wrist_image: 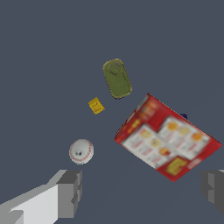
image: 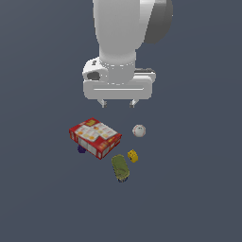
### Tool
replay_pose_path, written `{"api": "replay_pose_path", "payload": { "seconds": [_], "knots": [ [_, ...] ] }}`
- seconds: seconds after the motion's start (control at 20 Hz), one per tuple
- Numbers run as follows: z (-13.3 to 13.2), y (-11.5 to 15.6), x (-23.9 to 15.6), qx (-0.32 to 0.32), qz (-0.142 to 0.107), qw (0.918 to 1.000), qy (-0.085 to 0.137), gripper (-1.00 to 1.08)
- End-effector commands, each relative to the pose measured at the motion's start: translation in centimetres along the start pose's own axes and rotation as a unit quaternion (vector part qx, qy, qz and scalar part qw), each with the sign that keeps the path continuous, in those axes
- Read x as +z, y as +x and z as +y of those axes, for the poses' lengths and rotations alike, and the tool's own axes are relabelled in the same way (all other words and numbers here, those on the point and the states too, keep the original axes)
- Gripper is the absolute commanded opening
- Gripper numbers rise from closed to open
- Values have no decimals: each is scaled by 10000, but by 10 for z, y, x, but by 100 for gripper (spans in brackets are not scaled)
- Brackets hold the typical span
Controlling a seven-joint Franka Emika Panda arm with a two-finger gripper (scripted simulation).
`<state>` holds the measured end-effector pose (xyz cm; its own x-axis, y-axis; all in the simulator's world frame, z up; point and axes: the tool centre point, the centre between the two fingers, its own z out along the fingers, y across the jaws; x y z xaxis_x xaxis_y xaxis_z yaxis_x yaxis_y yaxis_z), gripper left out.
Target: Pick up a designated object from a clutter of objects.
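1. The gripper (image: pixel 118 102) hangs above the floor with its jaws spread wide and nothing between them; in the wrist view its two fingers (wrist_image: pixel 70 192) stand far apart at the picture's edge.
2. The baseball (image: pixel 139 131) lies on the bare grey floor on the exterior view's right of the red box (image: pixel 95 137), apart from it, and farther back than the yellow piece (image: pixel 133 155) and the green can (image: pixel 121 168). It sits below the gripper, a little toward the exterior view's right.
3. Judged by its look, the ball is light, hard and round, so it may roll if nudged. The safest hold is probably across its widest middle, with the fingers coming straight down on either side.
4. The box carries white and orange print, but no writing can be read; the ball shows red stitching and a small dark mark. A dark-blue piece (image: pixel 81 150) peeks out beside the box.
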<state>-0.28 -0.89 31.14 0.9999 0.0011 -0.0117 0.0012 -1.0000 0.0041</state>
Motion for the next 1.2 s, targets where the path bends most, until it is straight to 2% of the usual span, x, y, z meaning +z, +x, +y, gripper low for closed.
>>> {"api": "replay_pose_path", "payload": {
  "seconds": [0.0, 0.7, 1.15],
  "knots": [
    [0, 0, 0, 0, 0, 10000, 0, 100],
    [6, -5, -5, -55, -20, 10000, 65, 100],
    [-7, -4, 22, -639, -14, 9980, 20, 100]
  ]
}}
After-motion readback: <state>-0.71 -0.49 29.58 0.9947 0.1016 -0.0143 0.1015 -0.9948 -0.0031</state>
